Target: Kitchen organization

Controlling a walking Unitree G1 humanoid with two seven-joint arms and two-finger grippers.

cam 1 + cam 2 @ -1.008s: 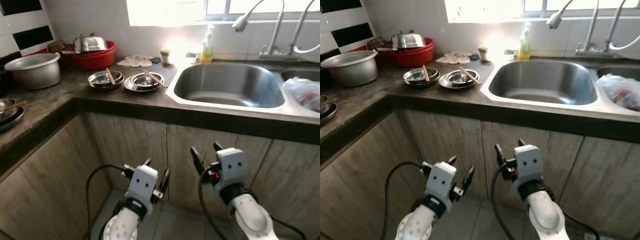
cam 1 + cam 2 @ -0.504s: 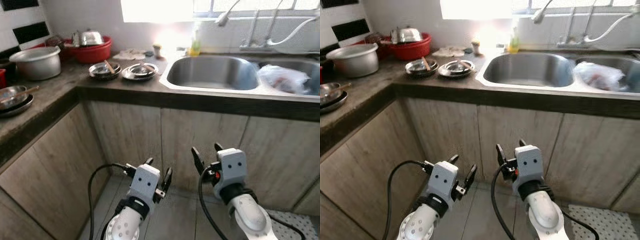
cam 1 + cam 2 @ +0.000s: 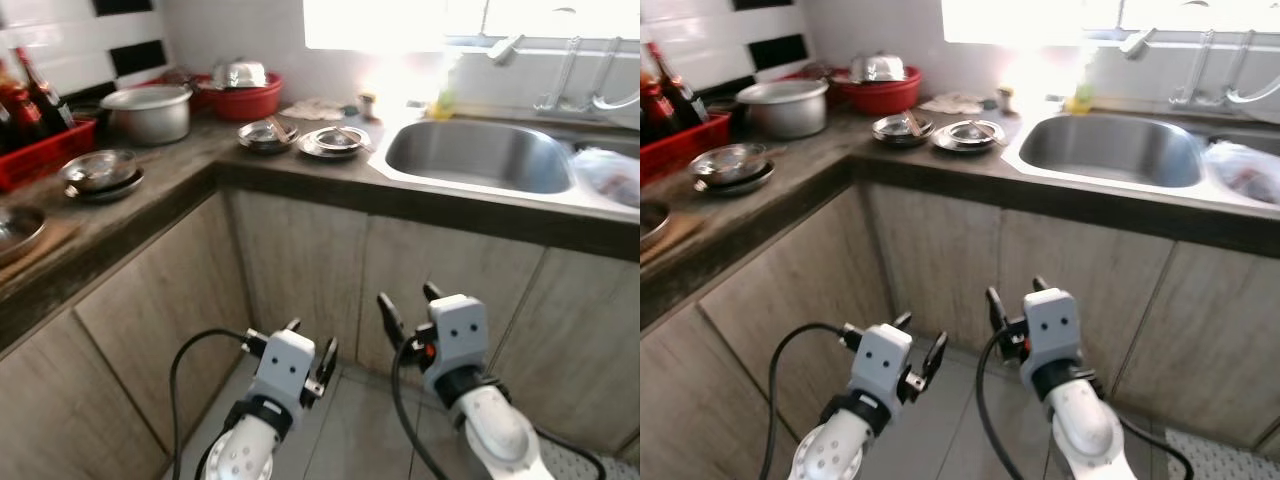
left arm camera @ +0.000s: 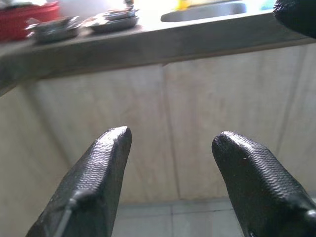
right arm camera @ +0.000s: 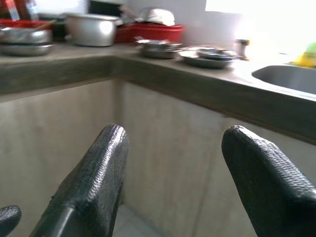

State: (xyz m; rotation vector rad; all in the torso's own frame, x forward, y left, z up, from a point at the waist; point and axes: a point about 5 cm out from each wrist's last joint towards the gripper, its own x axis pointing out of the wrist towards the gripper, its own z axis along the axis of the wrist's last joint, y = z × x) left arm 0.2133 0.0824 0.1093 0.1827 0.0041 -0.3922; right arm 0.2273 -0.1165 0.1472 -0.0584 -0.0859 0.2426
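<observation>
L-shaped dark countertop (image 3: 180, 195) over wooden cabinets (image 3: 300, 260), sink (image 3: 480, 155) far right. Steel plates (image 3: 335, 143) with chopsticks far centre beside sink; pot (image 3: 150, 112) and red basin (image 3: 245, 98) far left. Left gripper (image 3: 308, 350) and right gripper (image 3: 405, 305) low before cabinets, fingers spread wide, holding nothing.

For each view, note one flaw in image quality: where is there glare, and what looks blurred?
Left eye view: the window blows out white, washing over the bottle by the sink. Left wrist view: the black fingers are sharp, the counter behind soft. Right wrist view: glare above the sink's edge.
</observation>
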